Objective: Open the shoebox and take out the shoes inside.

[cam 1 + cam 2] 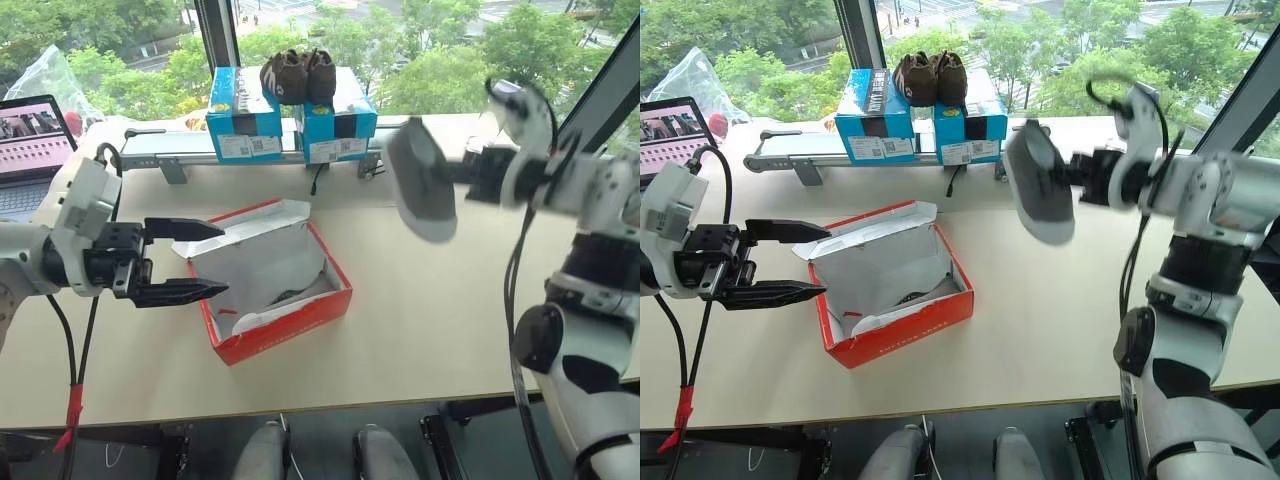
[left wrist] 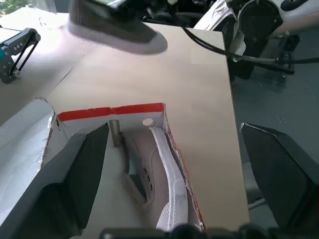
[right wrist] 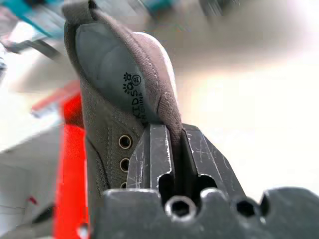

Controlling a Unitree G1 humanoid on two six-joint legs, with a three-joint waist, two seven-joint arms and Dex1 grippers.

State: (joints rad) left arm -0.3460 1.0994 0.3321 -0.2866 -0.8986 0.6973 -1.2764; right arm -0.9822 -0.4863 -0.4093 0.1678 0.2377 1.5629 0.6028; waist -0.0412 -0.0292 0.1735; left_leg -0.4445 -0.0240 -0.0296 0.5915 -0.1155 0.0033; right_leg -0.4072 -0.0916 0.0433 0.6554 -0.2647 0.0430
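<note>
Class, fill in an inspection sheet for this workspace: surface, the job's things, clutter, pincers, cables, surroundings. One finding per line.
Surface: pale wooden table.
Job's things: red shoebox open; one grey shoe inside; other grey shoe held in the air.
Clutter: brown shoes on blue boxes; laptop.
Pincers: left pincer open beside the box; right pincer shut on the side edge of the shoe's opening.
Cables: black cables along the right arm.
Surroundings: window, trees outside.
</note>
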